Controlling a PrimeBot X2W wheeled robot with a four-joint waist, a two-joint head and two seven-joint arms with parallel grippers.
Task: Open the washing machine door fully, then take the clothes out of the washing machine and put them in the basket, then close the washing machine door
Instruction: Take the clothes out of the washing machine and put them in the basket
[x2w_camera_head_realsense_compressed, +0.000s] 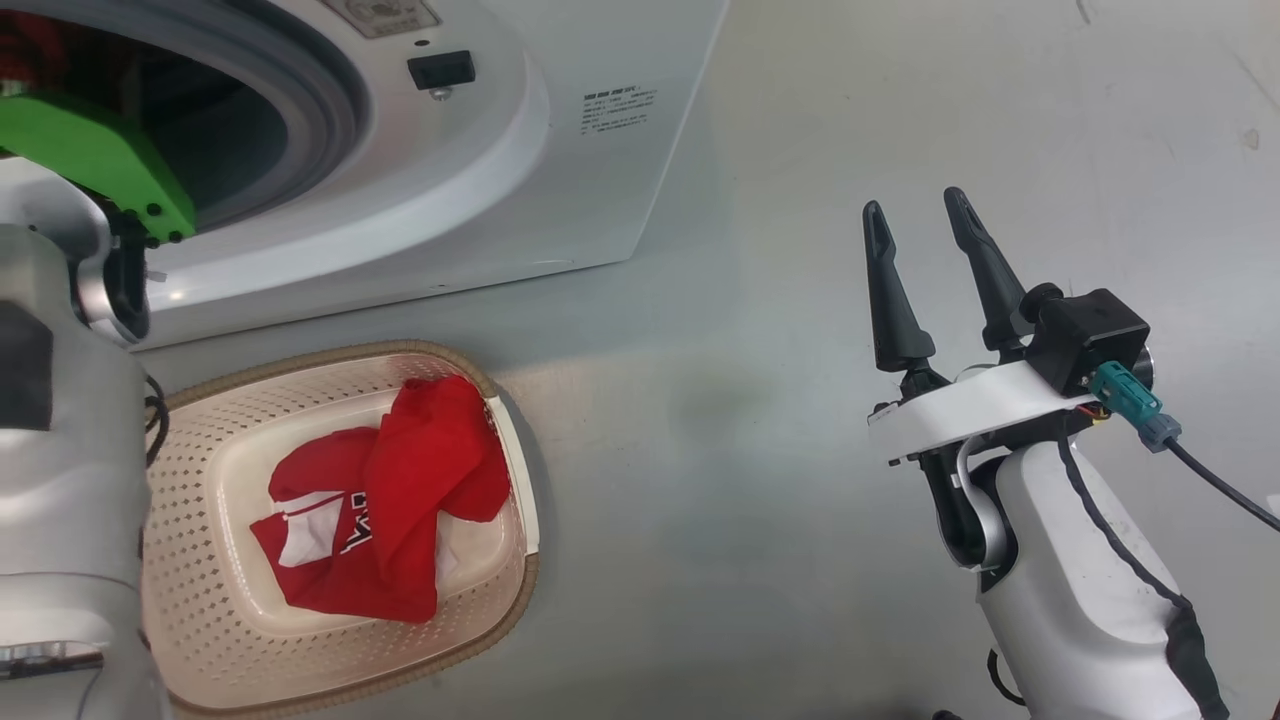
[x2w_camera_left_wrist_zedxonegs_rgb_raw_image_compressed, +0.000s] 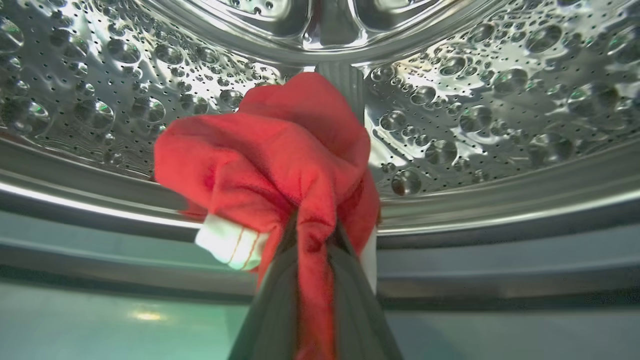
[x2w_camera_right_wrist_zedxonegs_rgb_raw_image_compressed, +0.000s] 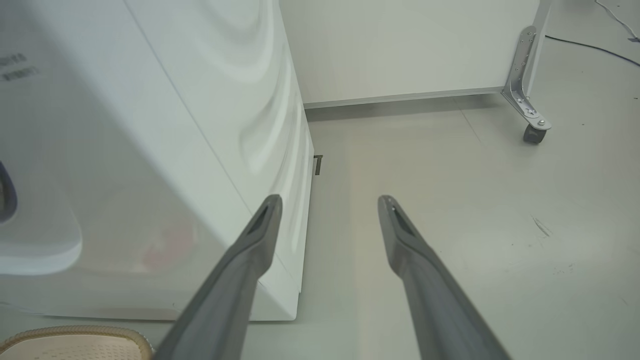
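Reaching into the washing machine (x2w_camera_head_realsense_compressed: 560, 150), the left arm (x2w_camera_head_realsense_compressed: 60, 450) goes in through the grey rubber ring (x2w_camera_head_realsense_compressed: 335, 100) of the round opening, with a green bracket (x2w_camera_head_realsense_compressed: 90, 150) on it sitting right at the mouth. The left wrist view has the good stuff. The left pincer (x2w_camera_left_wrist_zedxonegs_rgb_raw_image_compressed: 312, 225) is pinched tight on a red garment (x2w_camera_left_wrist_zedxonegs_rgb_raw_image_compressed: 280, 150), with a strip of the fabric squeezed between the two dark fingers (x2w_camera_left_wrist_zedxonegs_rgb_raw_image_compressed: 280, 300). The rest bunches up just above the tips, and a white cuff (x2w_camera_left_wrist_zedxonegs_rgb_raw_image_compressed: 230, 245) pokes out on the left side. Behind it is the dimpled steel drum (x2w_camera_left_wrist_zedxonegs_rgb_raw_image_compressed: 500, 100), all shiny, and the garment looks lifted off the drum wall, though I can't say for sure.

The basket (x2w_camera_head_realsense_compressed: 200, 600) sits on the floor (x2w_camera_head_realsense_compressed: 750, 450) just in front of the machine, below the opening. It has red clothes (x2w_camera_head_realsense_compressed: 400, 500) with white bits piled inside, one piece draped up against the far rim.

The right pincer (x2w_camera_head_realsense_compressed: 915, 205) is off to the right over bare floor, well apart from the basket. Its fingers are spread wide and holding nothing. In its wrist view it points past the corner of the washer, and a metal leg with a small wheel (x2w_camera_right_wrist_zedxonegs_rgb_raw_image_compressed: 532, 132) is off in the distance.
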